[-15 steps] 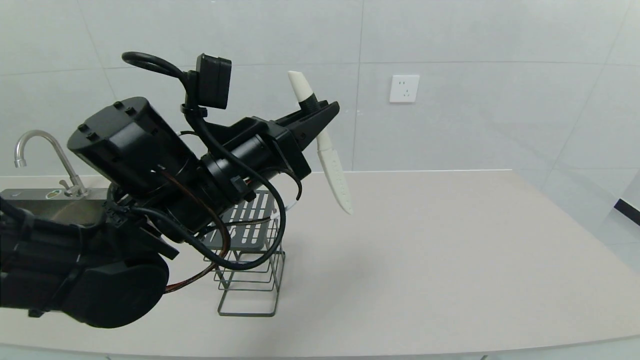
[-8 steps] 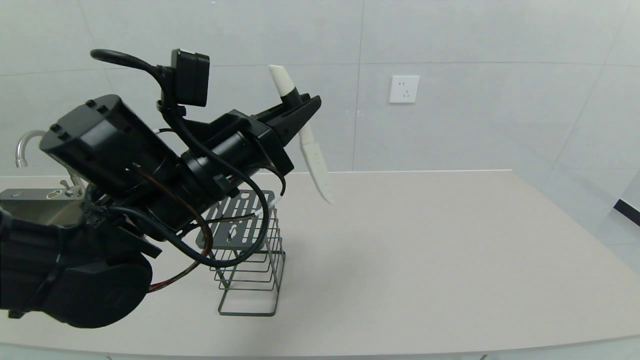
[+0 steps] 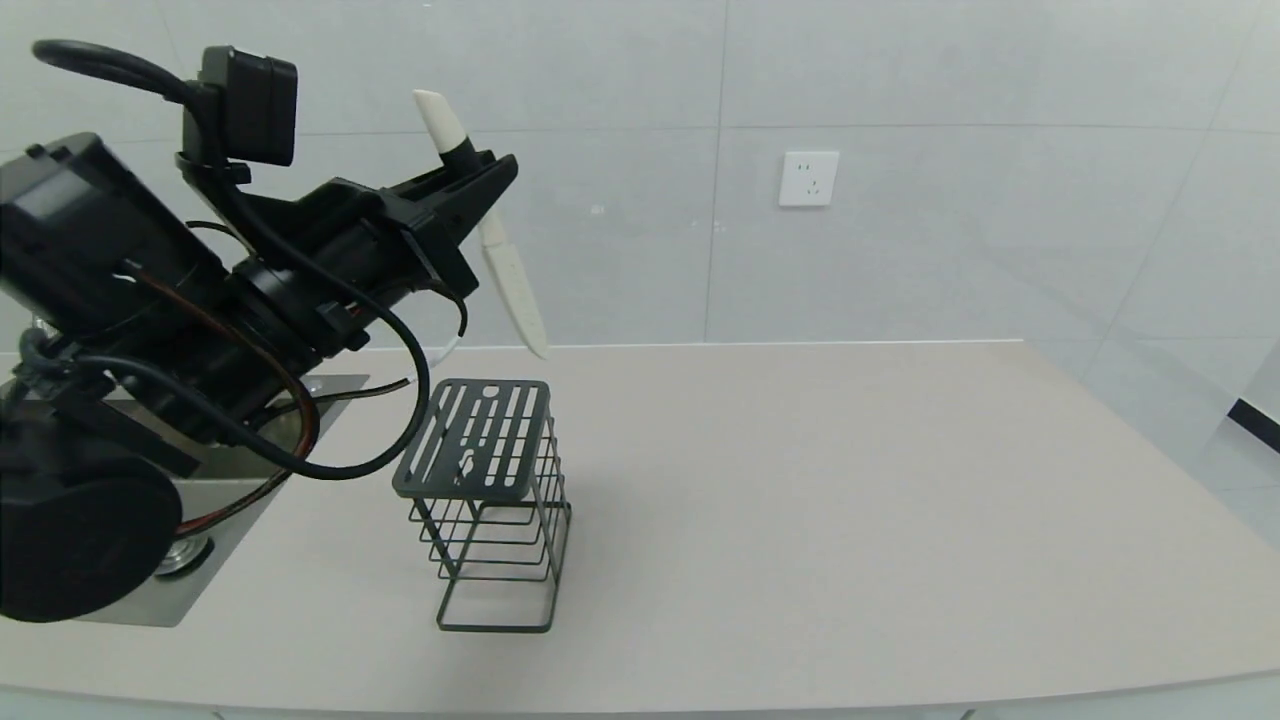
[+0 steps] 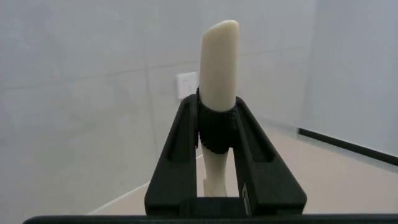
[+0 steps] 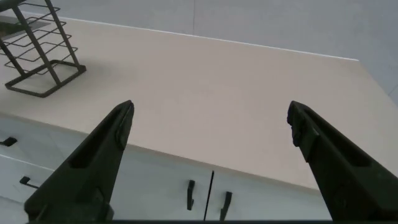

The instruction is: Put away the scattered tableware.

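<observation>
Left gripper [image 3: 490,180] has fingers clenched on the white knife [image 3: 512,295], handle up, blade tip-down just above the slotted rack [image 3: 480,440] at the table's [image 3: 850,500] left end, likely lining up a slot; right gripper [image 5: 210,109] fingers spread, empty.

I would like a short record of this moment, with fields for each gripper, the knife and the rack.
left gripper: shut on white knife at its dark collar
white knife: held in air, tilted, blade down, higher than rack
rack: dark wire, slotted top, upright on counter, nothing in it
right gripper: open, holding nothing, near counter's front edge
</observation>
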{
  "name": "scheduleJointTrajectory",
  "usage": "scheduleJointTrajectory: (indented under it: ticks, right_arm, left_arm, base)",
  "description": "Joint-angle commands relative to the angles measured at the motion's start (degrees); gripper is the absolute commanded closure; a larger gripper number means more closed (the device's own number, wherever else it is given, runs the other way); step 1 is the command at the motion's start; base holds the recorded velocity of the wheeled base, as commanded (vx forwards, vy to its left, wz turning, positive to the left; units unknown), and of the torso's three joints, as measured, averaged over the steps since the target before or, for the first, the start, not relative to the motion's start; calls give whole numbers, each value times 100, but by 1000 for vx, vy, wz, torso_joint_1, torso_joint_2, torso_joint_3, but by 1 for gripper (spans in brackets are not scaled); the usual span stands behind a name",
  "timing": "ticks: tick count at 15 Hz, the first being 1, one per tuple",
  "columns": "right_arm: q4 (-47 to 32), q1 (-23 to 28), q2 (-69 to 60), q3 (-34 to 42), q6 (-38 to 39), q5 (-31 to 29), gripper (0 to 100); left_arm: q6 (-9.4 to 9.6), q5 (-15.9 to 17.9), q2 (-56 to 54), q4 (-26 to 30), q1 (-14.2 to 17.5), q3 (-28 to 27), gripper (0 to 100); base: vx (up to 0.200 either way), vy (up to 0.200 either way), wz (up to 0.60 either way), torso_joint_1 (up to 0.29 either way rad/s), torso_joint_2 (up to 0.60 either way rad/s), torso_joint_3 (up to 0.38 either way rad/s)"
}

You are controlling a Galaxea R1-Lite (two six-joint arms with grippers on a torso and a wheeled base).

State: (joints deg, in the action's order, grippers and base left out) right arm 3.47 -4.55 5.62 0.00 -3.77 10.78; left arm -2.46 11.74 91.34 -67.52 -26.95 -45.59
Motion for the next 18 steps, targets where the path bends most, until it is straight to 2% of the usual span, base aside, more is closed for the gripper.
scheduleJointTrajectory:
  ticks: [1,3,5,6,9,11,13,15,18]
  right_arm:
    - [-5,-2,27,0,-1,-23,0]
    - [-303,-11,18,0,16,-849,0]
    - [-330,-11,27,0,148,-902,0]
    - [-356,-11,27,0,456,-911,0]
    - [-356,-11,27,0,465,-902,0]
    - [-356,-11,27,0,465,-902,0]
    - [-356,-11,27,0,465,-902,0]
    - [-356,-11,36,0,465,-902,0]
    - [-356,-11,27,0,465,-902,0]
  left_arm:
    - [0,-374,-196,143,-3,7,100]
    - [27,-770,-143,275,-100,77,100]
    - [290,-989,-117,618,-179,103,100]
    - [378,-1042,-3,723,-196,103,100]
    - [387,-1227,208,705,-205,130,100]
    - [387,-1350,323,688,-390,138,100]
    - [510,-1446,419,618,-442,121,100]
    - [519,-1473,428,574,-442,121,100]
    - [633,-1613,402,565,-354,121,100]
  base:
    - [0,0,0,0,0,0]
    - [0,0,0,0,0,0]
    - [0,0,0,0,0,0]
    - [0,0,0,0,0,0]
    - [0,0,0,0,0,0]
    - [0,0,0,0,0,0]
    - [0,0,0,0,0,0]
    - [0,0,0,0,0,0]
    - [0,0,0,0,0,0]
